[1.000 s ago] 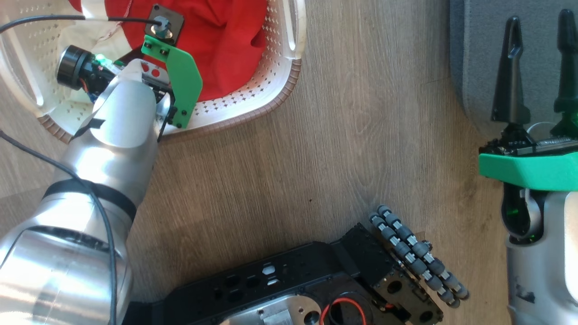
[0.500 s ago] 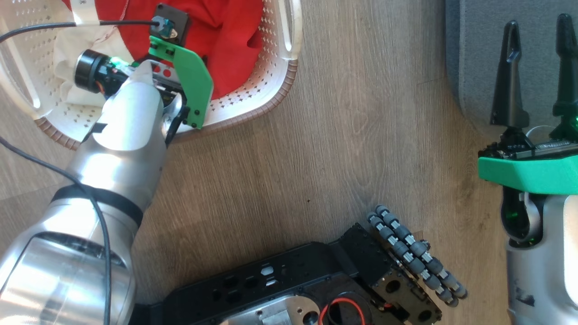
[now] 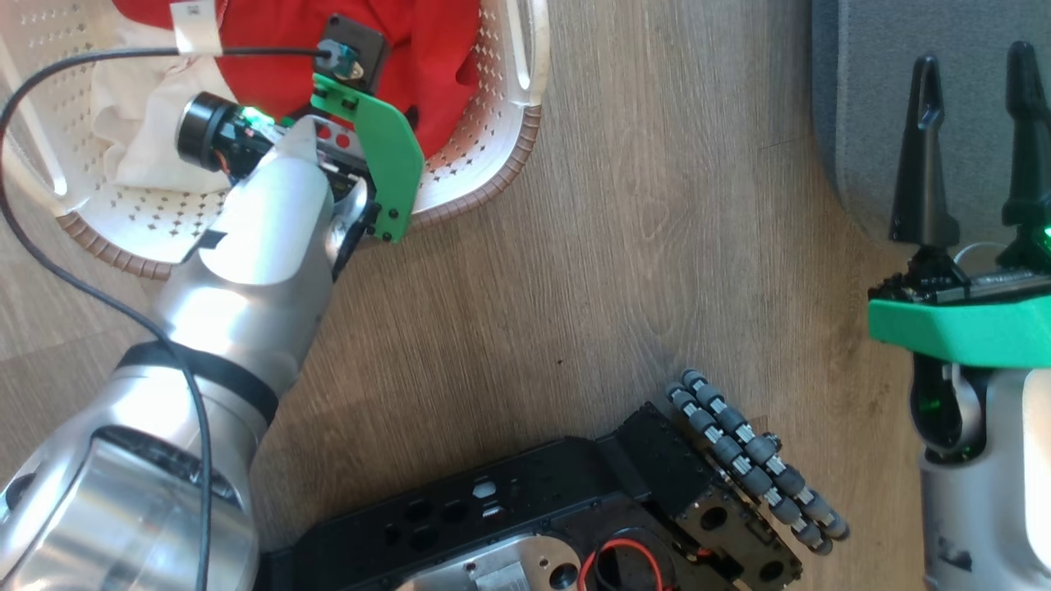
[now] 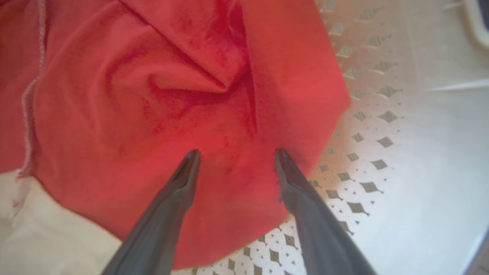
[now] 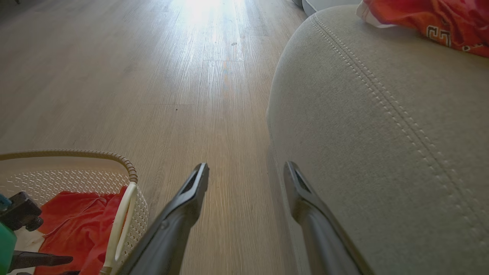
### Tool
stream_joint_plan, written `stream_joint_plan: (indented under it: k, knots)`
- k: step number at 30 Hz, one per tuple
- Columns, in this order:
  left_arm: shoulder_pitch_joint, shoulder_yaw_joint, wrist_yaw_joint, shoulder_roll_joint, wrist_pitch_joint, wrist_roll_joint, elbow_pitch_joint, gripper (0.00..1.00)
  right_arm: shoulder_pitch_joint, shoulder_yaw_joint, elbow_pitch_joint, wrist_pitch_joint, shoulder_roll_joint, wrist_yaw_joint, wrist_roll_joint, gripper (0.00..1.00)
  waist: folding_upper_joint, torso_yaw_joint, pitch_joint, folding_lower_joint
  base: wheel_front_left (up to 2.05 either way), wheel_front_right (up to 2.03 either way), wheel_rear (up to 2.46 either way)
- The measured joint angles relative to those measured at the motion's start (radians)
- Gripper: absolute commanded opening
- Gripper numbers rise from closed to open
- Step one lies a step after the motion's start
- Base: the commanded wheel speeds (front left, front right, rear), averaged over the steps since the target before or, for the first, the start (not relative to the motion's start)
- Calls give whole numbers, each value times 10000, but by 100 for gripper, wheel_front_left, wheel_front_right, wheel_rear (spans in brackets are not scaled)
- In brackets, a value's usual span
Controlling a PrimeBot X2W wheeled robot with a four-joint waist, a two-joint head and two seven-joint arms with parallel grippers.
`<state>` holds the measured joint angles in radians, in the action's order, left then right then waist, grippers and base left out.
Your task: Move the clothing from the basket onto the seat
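The cream basket (image 3: pixel 484 185) stands on the floor at the upper left, holding red clothing (image 3: pixel 263 33) and a white garment (image 3: pixel 139 139). My left wrist (image 3: pixel 361 156) reaches into it. In the left wrist view my left gripper (image 4: pixel 237 152) is open just above a crumpled red garment (image 4: pixel 172 95), with the white garment (image 4: pixel 38 236) at the lower left and the basket's perforated wall (image 4: pixel 382 152) to the right. My right gripper (image 3: pixel 975 57) is open and empty beside the grey seat (image 3: pixel 862 98). A red garment (image 5: pixel 439 19) lies on the seat (image 5: pixel 382 133).
Wood floor (image 3: pixel 616 246) runs between basket and seat. My black base with its roller wheel (image 3: pixel 755 468) sits at the bottom centre. A black cable (image 3: pixel 82 57) loops over the basket's left side. A white label (image 3: pixel 197 25) is attached to the cable.
My left wrist has moved to the right across the basket, uncovering more of the white garment. The right gripper has stayed by the seat, still open.
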<state>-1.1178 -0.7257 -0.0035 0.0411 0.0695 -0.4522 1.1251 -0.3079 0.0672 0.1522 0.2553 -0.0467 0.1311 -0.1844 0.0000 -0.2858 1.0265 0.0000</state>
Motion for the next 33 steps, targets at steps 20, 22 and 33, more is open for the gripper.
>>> stream_joint_plan:
  k: [20,22,33]
  knots:
    - [-62,-1822,426,17,-284,-1045,391,82,573,171,236,-2,2,0,-4,100,0,-34,85,0,0,0,0]
    - [-68,-1944,435,19,-284,-1141,418,48,573,173,240,-2,2,0,-4,100,0,-48,89,0,0,0,0]
    - [-92,-2550,481,21,-370,-1461,529,0,574,174,265,-2,2,0,-19,100,0,19,128,0,0,0,0]
